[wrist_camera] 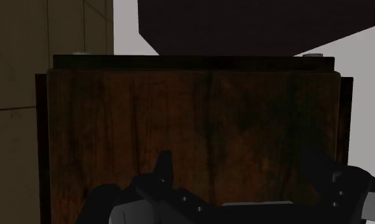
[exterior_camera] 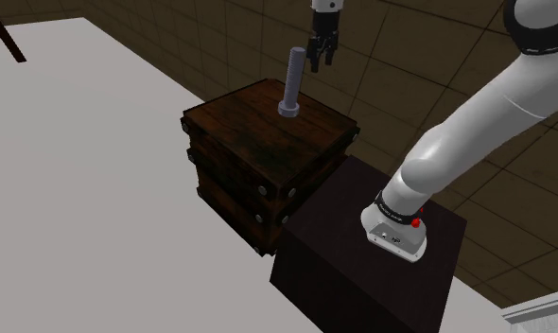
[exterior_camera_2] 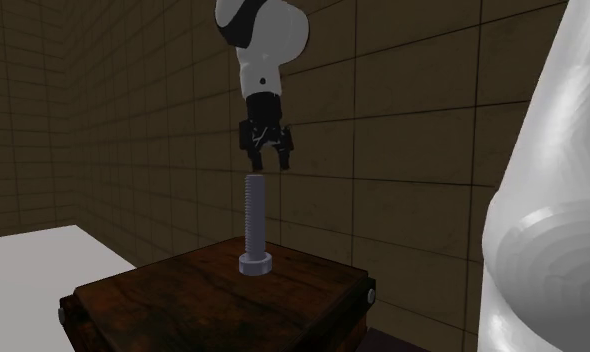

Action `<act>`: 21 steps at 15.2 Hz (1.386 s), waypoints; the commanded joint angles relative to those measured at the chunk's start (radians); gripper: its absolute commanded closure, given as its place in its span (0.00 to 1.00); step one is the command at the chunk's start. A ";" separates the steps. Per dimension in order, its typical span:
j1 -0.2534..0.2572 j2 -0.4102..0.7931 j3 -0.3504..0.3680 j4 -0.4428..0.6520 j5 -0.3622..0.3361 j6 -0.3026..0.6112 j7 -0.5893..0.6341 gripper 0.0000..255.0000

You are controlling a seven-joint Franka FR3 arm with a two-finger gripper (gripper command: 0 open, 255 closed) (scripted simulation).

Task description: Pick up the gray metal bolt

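On the wooden crate (exterior_camera_2: 183,300), upright gray bolt (exterior_camera_2: 253,215), tip near and slightly below the released end effector (exterior_camera_2: 269,168).

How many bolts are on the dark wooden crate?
1. The grey bolt stands upright on its head near the middle of the crate top, untouched by the open tool above.

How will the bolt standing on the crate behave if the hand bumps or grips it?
Probably tips easily: the bolt stands tall on its small head. Once down it would likely roll on the crate. Straight shaft looks rigid.
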 commanded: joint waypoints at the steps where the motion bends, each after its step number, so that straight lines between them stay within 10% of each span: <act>1: -0.008 0.067 -0.018 0.058 0.003 0.014 -0.030 0.00; 12: -0.075 0.507 -0.075 0.560 0.087 -0.032 -0.176 0.00; 19: -0.172 0.879 -0.071 1.109 0.162 -0.202 -0.232 0.00; 21: -0.168 0.865 -0.071 1.059 0.159 -0.166 -0.232 0.00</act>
